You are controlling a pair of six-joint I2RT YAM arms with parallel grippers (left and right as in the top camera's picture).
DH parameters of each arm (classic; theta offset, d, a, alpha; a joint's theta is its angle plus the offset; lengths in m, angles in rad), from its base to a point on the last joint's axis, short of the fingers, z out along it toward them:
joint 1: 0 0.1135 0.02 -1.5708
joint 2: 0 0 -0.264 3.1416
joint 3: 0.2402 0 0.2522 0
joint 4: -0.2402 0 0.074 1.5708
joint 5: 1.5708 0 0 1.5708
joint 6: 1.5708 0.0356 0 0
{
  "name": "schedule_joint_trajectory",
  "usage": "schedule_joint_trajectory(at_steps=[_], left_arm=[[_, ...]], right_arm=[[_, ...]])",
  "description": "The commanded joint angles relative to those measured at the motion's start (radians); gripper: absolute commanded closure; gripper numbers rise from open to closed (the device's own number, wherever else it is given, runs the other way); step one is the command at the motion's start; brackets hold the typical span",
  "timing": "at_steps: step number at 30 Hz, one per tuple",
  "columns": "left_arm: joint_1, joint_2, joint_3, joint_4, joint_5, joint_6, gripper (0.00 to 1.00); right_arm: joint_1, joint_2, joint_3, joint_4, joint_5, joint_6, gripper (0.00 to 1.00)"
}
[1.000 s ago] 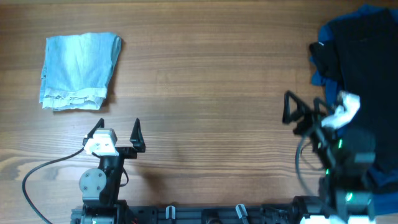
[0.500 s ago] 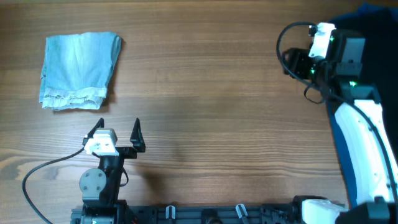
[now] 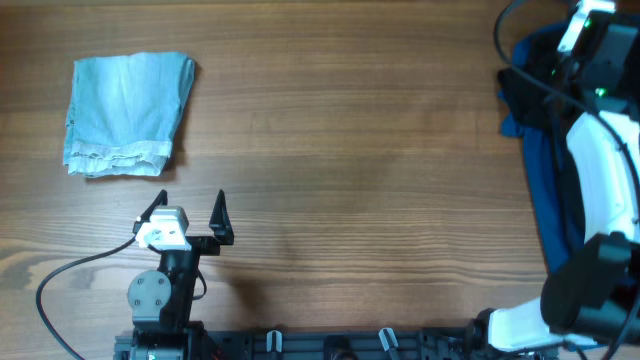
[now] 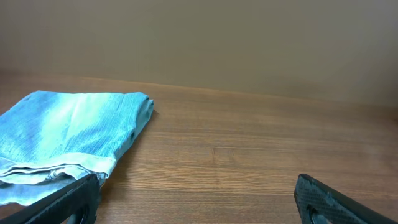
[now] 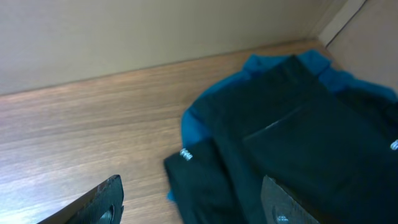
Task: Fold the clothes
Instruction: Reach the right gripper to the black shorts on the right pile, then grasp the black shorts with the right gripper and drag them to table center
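A heap of clothes lies at the table's right edge: a black garment on top of a blue one, also seen in the overhead view. My right gripper is open and empty well above the far part of the black garment; in the overhead view it is at the far right corner, its fingertips hard to make out. A folded pale-blue denim piece lies at the far left, also in the left wrist view. My left gripper is open and empty, low over bare wood near the front.
The wooden table stretches between the folded piece and the heap. A beige back wall bounds the far edge, with a corner post at the right. A black cable loops by the left arm's base.
My right arm has swung from the front right to the far right corner, over the clothes heap. The left arm and the folded denim have not moved.
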Motion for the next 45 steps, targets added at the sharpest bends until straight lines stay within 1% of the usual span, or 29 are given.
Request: schedule_joint_trajectory(at_steps=[1,5,8,11,13,18,22,30,31,35,37,38,39,40,45], left_arm=[[-0.004,-0.007,-0.007,-0.001,-0.017,0.016,0.0],[-0.004,-0.007,-0.007,-0.001,-0.017,0.016,0.0],[-0.004,-0.007,-0.007,-0.001,-0.017,0.016,0.0],[-0.004,-0.007,-0.007,-0.001,-0.017,0.016,0.0],[-0.004,-0.007,-0.007,-0.001,-0.017,0.016,0.0],[-0.004,-0.007,-0.007,-0.001,-0.017,0.016,0.0],[-0.004,-0.007,-0.007,-0.001,-0.017,0.016,0.0],[-0.004,-0.007,-0.007,-0.001,-0.017,0.016,0.0],[-0.004,-0.007,-0.007,-0.001,-0.017,0.016,0.0],[-0.004,-0.007,-0.007,-0.001,-0.017,0.016,0.0],[-0.004,-0.007,-0.007,-0.001,-0.017,0.016,0.0],[-0.004,-0.007,-0.007,-0.001,-0.017,0.016,0.0],[-0.004,-0.007,-0.007,-0.001,-0.017,0.016,0.0],[-0.004,-0.007,-0.007,-0.001,-0.017,0.016,0.0],[-0.004,-0.007,-0.007,-0.001,-0.017,0.016,0.0]], right_arm=[[-0.015,0.105,0.162,-0.037,0.032,-0.087,0.28],[-0.018,0.232,0.292,-0.056,0.07,-0.126,0.28],[-0.018,0.291,0.298,-0.005,0.114,-0.126,0.28],[-0.018,0.365,0.298,0.035,0.154,-0.175,0.27],[-0.023,0.422,0.298,0.044,0.19,-0.182,0.28],[-0.057,0.524,0.298,0.071,0.186,-0.181,0.26],[-0.076,0.556,0.298,0.066,0.114,-0.185,0.27],[-0.076,0.615,0.298,0.093,0.034,-0.204,0.28],[-0.076,0.62,0.296,0.094,0.035,-0.205,0.3],[-0.076,0.621,0.296,0.11,0.035,-0.208,0.62],[-0.076,0.621,0.296,0.11,0.035,-0.208,0.74],[-0.076,0.621,0.296,0.11,0.035,-0.208,0.82],[-0.076,0.62,0.296,0.116,0.039,-0.208,0.93],[-0.076,0.615,0.297,0.12,0.042,-0.208,0.96],[-0.076,0.548,0.297,0.134,0.04,-0.224,0.96]])
